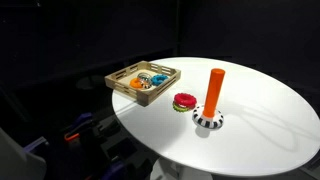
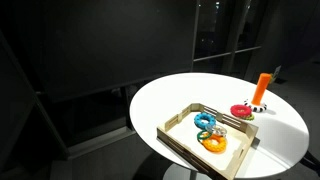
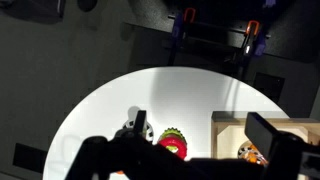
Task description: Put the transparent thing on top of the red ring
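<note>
Direction matters most for the coming move, since the hand (image 3: 183,148) hangs high over the round white surface (image 1: 270,120) with its fingers (image 3: 275,140) spread wide and nothing between them. In the wrist view the red ring (image 3: 172,143) sits almost centred in the gap between the fingers, so the hand is lined up over the goal and not over the piece it must first fetch. The transparent thing is faint but can be picked out in both exterior views. It lies in the wooden tray (image 2: 190,152), next to the blue ring (image 2: 204,121) and the orange ring (image 2: 213,142). That tray shows at the right edge of the wrist view, just beside the red ring, so the reach should run sideways toward that edge and then downward. Both exterior views show the red ring resting on top of a green ring between the tray and the orange peg (image 1: 215,88), close to the peg's base but apart from it. A glassy, pale piece will probably be slippery and hard to see. The descent into the tray therefore calls for care, both to miss the tray wall and to avoid closing on a coloured ring instead.
</note>
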### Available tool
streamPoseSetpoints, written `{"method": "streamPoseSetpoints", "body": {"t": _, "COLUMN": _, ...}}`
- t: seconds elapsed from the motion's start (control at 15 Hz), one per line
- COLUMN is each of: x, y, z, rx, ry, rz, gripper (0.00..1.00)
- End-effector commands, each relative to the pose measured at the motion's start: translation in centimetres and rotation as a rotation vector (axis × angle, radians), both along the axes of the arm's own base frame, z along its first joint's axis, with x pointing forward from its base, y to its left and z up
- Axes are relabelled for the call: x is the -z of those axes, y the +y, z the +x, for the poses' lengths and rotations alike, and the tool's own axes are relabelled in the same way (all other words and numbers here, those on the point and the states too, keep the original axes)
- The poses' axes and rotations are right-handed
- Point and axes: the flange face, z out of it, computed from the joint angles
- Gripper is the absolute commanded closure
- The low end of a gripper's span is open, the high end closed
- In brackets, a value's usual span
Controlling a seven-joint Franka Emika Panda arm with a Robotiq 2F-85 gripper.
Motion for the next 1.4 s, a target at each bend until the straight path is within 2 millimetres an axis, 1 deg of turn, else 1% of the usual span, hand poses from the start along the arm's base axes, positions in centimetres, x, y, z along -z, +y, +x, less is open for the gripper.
{"method": "streamPoseSetpoints", "body": {"t": 0.0, "x": -0.1, "y": 0.0, "z": 0.0, "rx": 0.0, "ry": 0.001, "rz": 0.0, "gripper": 0.0}}
{"method": "streamPoseSetpoints", "body": {"t": 0.33, "x": -0.1, "y": 0.0, "z": 0.0, "rx": 0.0, "ry": 0.0, "rz": 0.0, "gripper": 0.0}}
{"method": "streamPoseSetpoints", "body": {"t": 0.47, "x": 0.4, "y": 0.3, "z": 0.7, "rx": 0.025, "ry": -0.006, "rz": -0.01, "gripper": 0.0}}
{"method": "streamPoseSetpoints", "body": {"t": 0.67, "x": 1.5, "y": 1.5, "z": 2.2, "rx": 0.039, "ry": -0.015, "rz": -0.023, "gripper": 0.0}}
{"method": "streamPoseSetpoints", "body": {"t": 0.93, "x": 3.1, "y": 4.7, "z": 4.7, "rx": 0.043, "ry": -0.045, "rz": -0.048, "gripper": 0.0}}
{"method": "streamPoseSetpoints", "body": {"t": 1.07, "x": 4.3, "y": 6.8, "z": 5.8, "rx": 0.047, "ry": -0.059, "rz": -0.049, "gripper": 0.0}}
{"method": "streamPoseSetpoints", "body": {"t": 1.33, "x": 7.0, "y": 10.4, "z": 7.3, "rx": 0.071, "ry": -0.088, "rz": -0.012, "gripper": 0.0}}
